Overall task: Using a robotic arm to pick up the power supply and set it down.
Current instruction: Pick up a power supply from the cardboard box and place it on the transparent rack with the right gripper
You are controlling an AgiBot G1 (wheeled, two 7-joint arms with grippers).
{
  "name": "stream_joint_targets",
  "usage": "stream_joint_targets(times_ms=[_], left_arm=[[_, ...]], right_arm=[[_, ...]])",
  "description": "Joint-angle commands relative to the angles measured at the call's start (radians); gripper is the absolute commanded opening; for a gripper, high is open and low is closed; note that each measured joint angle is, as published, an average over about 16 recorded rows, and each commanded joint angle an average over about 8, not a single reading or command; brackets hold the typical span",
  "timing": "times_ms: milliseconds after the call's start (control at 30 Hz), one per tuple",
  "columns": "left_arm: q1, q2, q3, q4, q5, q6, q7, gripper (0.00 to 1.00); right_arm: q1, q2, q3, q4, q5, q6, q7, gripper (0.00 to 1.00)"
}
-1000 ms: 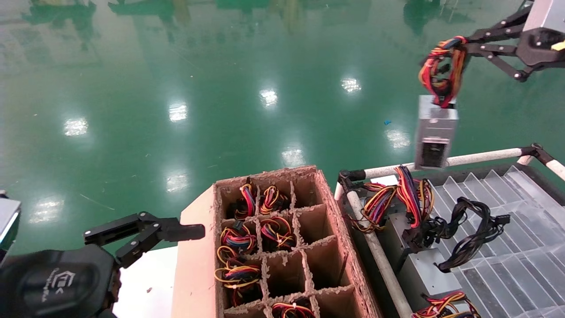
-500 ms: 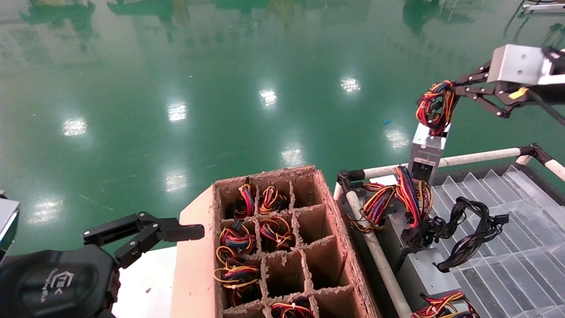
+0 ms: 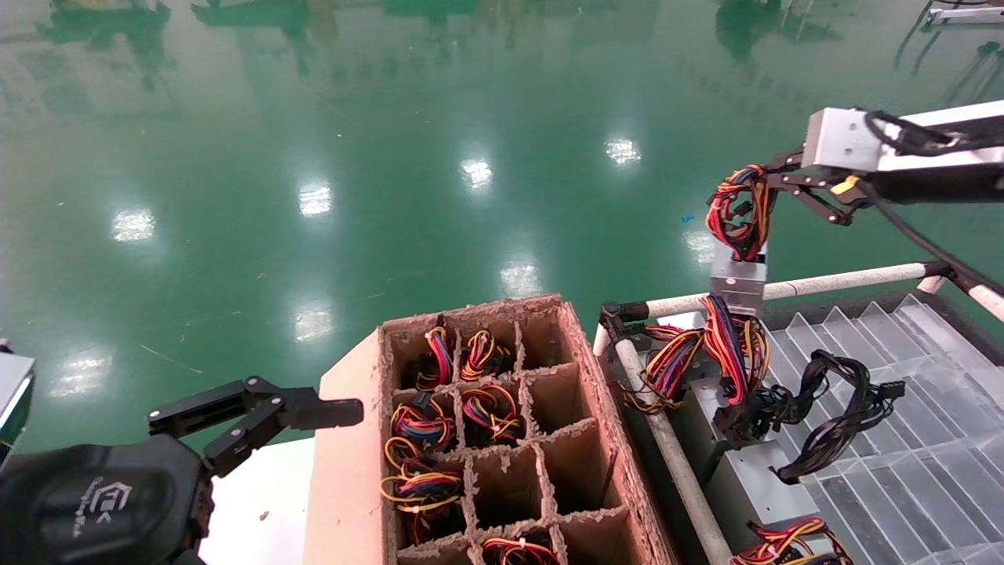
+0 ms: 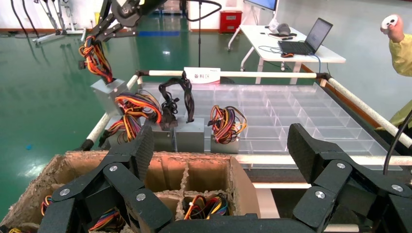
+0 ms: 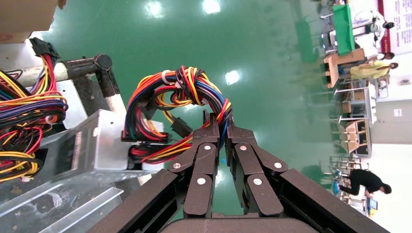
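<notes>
Right gripper [image 3: 773, 182] descends and moves left, pinching the wire bundle [image 3: 737, 210]. Supply [image 3: 737, 280] hanging beneath it drops from well above the rail [image 3: 847, 278] to rail level, over the tray's [image 3: 902, 439] corner.

Bright overhead lamps glare off the glossy floor [image 3: 392, 157]; edges perhaps slightly soft.

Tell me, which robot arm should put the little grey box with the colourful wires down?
The right one. The right gripper is already shut on the wire bundle of the power supply, which hangs over the rack's rail. The left gripper is open, beside the cardboard box.
</notes>
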State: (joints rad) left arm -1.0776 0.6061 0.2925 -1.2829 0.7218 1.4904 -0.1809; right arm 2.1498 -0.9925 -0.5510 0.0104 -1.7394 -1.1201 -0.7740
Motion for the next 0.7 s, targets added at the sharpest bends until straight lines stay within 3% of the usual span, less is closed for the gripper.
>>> stream_joint_targets(times_ms=[33,700], left_arm=[[0.000,0.000,0.000,0.000,0.000,0.000,0.000,1.00],[0.000,-0.001,0.001,0.000,-0.001,-0.001,0.001,1.00]], right_arm=[[-0.007,-0.010,0.001,-0.005,0.002,0.014,0.002,0.00],[-0.084,-0.008,0.007,-0.027,0.010,0.122,0.014,0.00]])
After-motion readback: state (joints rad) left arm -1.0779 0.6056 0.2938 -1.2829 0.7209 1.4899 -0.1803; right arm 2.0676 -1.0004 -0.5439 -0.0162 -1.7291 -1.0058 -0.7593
